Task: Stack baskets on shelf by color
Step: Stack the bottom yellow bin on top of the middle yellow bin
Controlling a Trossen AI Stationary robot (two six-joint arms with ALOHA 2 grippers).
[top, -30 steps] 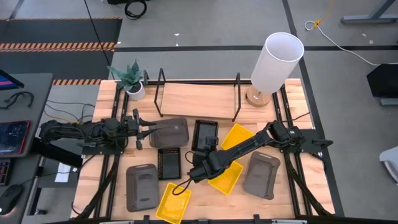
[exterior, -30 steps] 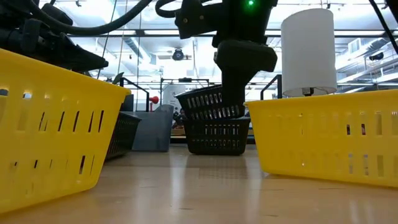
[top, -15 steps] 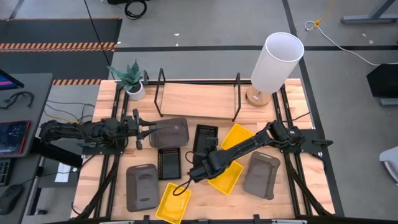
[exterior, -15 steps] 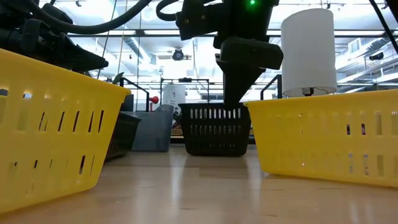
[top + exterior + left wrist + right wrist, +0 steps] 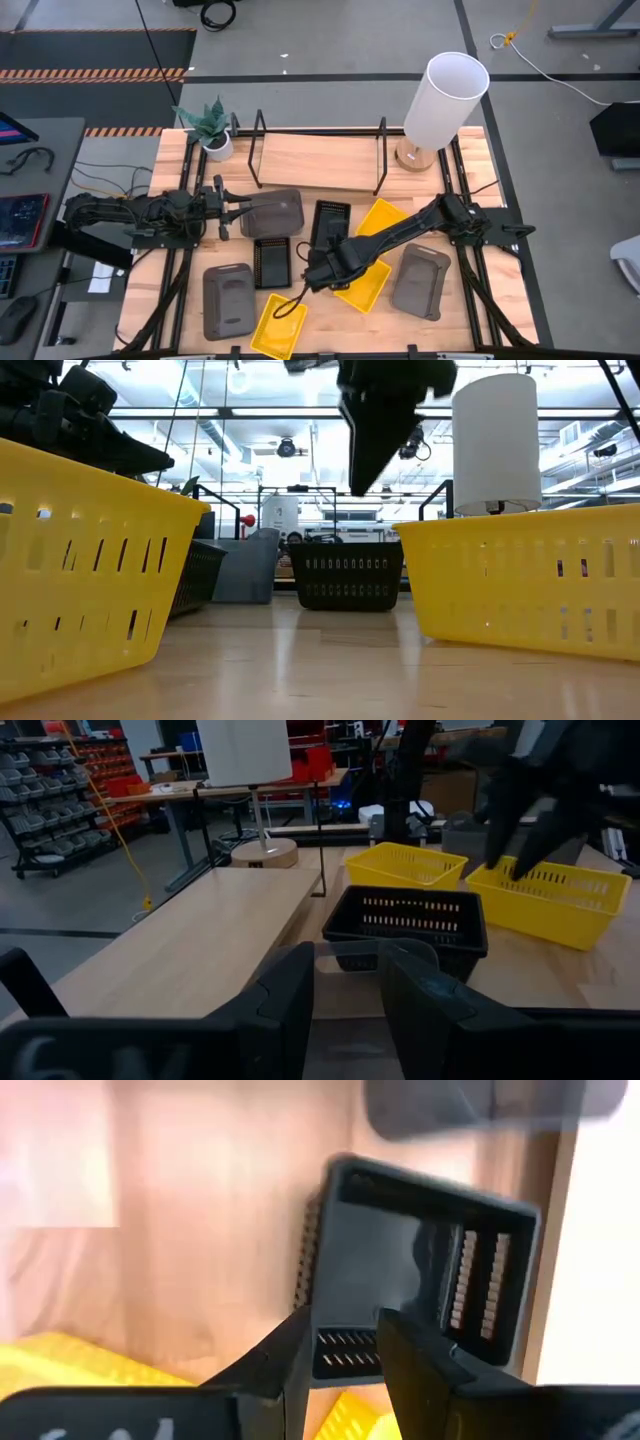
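Observation:
My right gripper (image 5: 312,270) hangs open over the table's middle, raised clear of a black slotted basket (image 5: 330,222) that sits nested in another black one (image 5: 347,575). A single black basket (image 5: 271,262) lies to their left. My left gripper (image 5: 238,211) is part open and empty at the left end of a dark grey basket (image 5: 272,212), in front of the shelf (image 5: 318,160). Other grey baskets (image 5: 228,300) (image 5: 420,280) and yellow baskets (image 5: 383,222) (image 5: 362,285) (image 5: 278,325) rest on the tabletop. My left gripper comes level from the table's left at the grey basket's left end (image 5: 246,211). A strip of its grey edge (image 5: 352,956) shows at the fingertips (image 5: 300,982). The fingers hide part of the basket, and whether the basket rests on the table I cannot tell.
A white lamp (image 5: 442,100) stands at the shelf's right end and a potted plant (image 5: 212,125) at its left. The shelf's board shows bare wood between its black wire loops. Yellow baskets (image 5: 90,560) (image 5: 530,585) stand close on both sides in the low view.
My right gripper has opened and let go of the black basket. It lay tilted on the other black basket and has dropped level into it. The gripper has then risen clear of the pair.

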